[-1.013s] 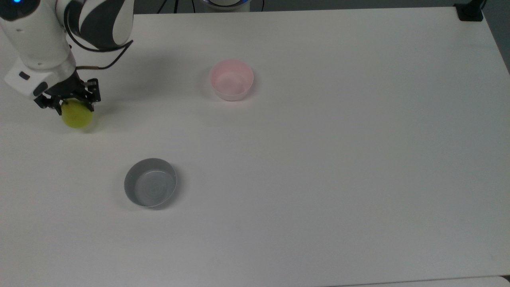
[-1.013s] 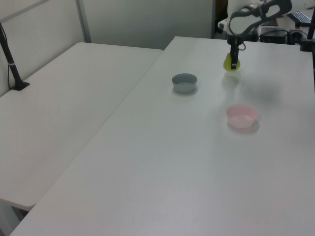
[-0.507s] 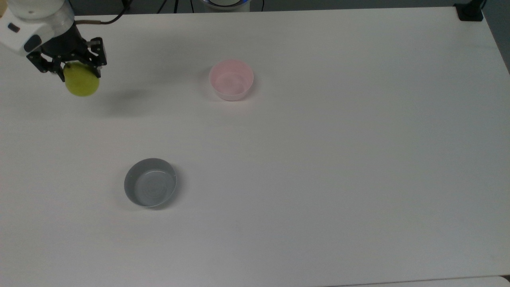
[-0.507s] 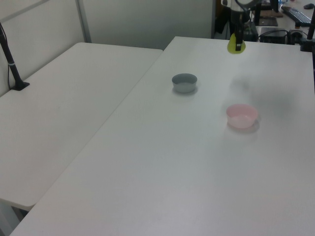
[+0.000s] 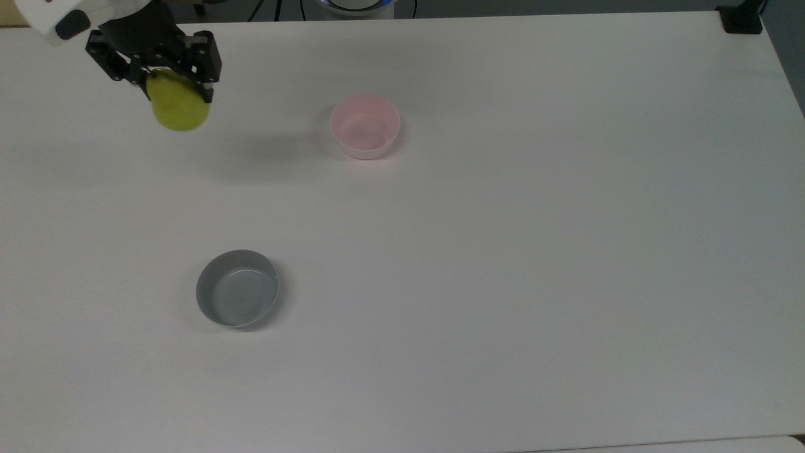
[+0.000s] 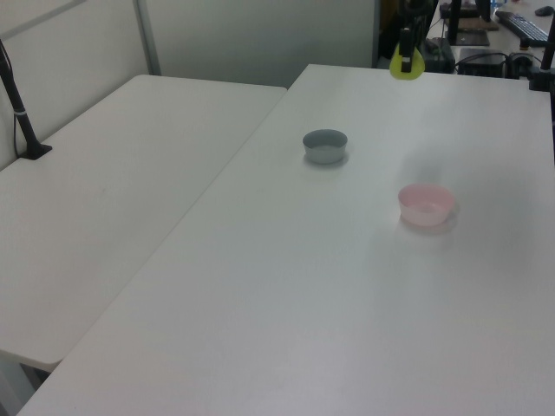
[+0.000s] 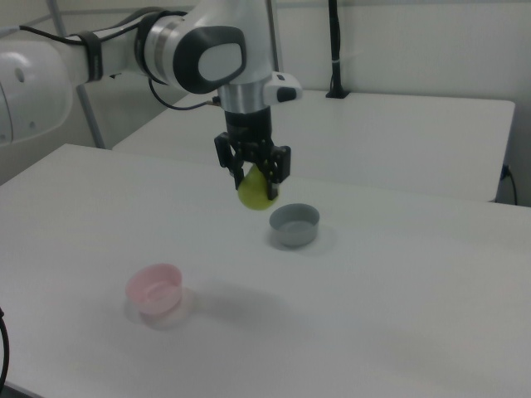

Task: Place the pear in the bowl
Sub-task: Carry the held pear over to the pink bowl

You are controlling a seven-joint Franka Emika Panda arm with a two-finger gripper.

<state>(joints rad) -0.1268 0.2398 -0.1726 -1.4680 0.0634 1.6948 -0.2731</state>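
Clenched on the pear [image 5: 179,108] high above the table's [image 5: 503,251] far-left corner, the gripper [image 5: 170,82] could drop it short of the pink bowl [image 5: 365,126] if its hold slips.

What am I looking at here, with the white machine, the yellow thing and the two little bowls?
The white machine is a robot arm; the black claw at its end is its gripper. It is shut on a yellow-green pear, held in the air above a white table. On the table stand a pink bowl and a grey bowl, both empty and well apart. The three pictures show one moment: one camera looks down from above, two look across the table from opposite sides. The pear is meant to go into the pink bowl, which it has not reached yet.
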